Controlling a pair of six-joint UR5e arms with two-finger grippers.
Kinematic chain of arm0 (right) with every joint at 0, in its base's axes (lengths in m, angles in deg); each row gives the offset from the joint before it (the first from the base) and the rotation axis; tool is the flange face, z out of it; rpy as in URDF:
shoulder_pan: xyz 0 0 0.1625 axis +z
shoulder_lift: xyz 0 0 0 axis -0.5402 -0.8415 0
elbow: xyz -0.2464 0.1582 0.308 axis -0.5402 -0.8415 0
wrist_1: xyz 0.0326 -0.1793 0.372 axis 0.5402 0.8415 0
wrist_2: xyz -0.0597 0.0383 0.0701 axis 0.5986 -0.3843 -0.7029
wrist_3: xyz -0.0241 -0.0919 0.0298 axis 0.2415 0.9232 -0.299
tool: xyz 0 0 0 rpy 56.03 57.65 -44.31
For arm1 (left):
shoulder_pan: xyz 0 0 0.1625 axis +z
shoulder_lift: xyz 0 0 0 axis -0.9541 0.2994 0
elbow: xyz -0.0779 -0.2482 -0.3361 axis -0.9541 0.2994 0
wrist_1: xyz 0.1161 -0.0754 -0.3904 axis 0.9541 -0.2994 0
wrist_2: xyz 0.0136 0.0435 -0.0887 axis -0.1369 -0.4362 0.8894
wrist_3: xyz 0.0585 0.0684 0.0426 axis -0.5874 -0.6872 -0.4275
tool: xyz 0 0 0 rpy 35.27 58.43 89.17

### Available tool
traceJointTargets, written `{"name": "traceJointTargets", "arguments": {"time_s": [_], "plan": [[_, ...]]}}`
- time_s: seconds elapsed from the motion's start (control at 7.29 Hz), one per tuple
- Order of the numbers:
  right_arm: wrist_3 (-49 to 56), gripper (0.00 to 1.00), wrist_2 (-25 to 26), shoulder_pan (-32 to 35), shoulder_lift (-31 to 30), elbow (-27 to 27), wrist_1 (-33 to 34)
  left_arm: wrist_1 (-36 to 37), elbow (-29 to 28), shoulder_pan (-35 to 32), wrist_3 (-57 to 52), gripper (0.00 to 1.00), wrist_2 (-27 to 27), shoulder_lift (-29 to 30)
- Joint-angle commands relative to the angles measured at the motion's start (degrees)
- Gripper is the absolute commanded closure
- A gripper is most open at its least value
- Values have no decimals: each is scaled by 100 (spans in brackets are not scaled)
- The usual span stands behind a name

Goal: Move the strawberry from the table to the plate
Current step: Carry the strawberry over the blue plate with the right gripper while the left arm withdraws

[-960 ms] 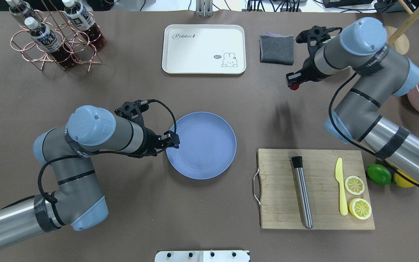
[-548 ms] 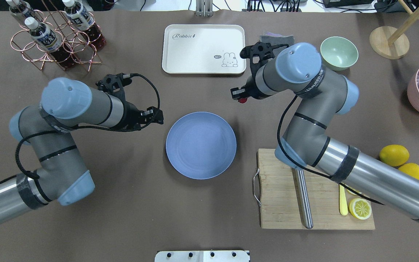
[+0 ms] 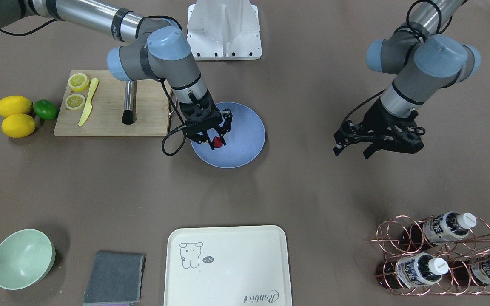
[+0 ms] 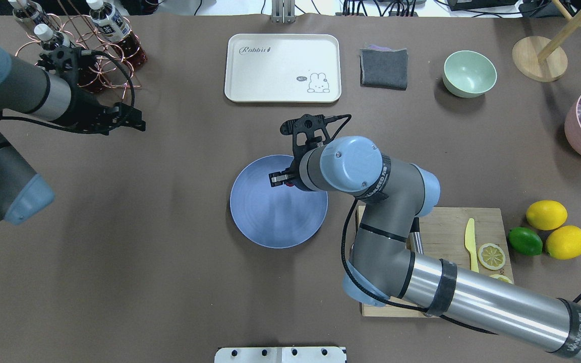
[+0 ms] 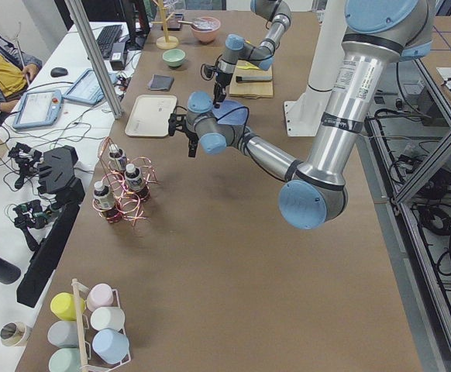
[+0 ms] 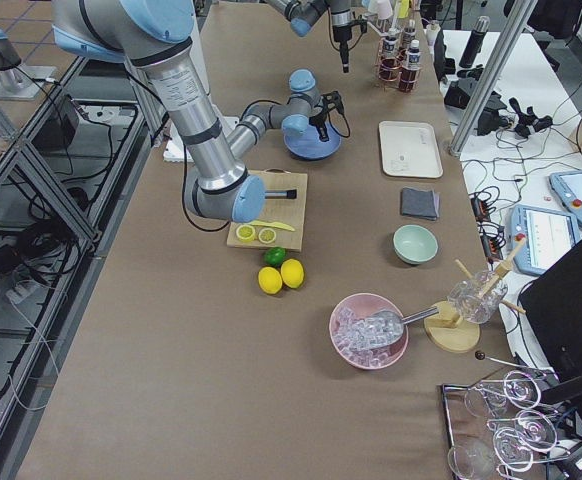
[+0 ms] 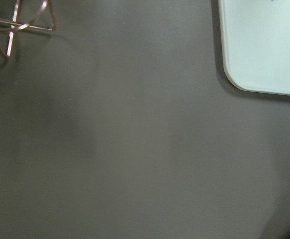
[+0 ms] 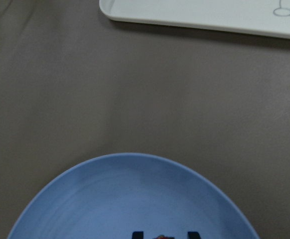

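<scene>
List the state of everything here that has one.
right gripper: shut on the strawberry, over the plate.
left gripper: open, empty.
strawberry: gripped, not yet released.
plate: upright, otherwise empty.
bowl: upright, empty.
tray: empty.
bottles: capped.
lemon halves: cut face up.

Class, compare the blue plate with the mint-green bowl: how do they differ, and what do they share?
The plate is blue-grey, shallow and wide; the bowl is mint-green, deep and narrower. The plate lies mid-table under the right gripper, which holds the strawberry; the bowl sits by the grey cloth with nothing over it. Both are round and matte.
</scene>
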Motion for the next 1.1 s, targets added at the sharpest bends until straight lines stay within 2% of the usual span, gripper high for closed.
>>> {"name": "traceJointTargets", "arguments": {"time_s": [0.0,0.14,0.41,0.55,0.82,0.96], "plan": [[-26,100,165,-263,12,-38,10,-26,25,-195,-328,4,154,-246],[-26,100,174,-298,12,-38,11,-26,34,-195,-319,4,164,-246],[-26,72,200,-333,12,-38,2,-44,35,-195,-319,3,164,-298],[-26,62,218,-351,12,-47,2,-70,35,-195,-319,3,164,-351],[-26,10,401,-438,-41,-73,2,-79,43,-195,-328,3,164,-387],[-26,1,463,-448,-6,-73,10,-79,35,-195,-328,3,172,-387]]}}
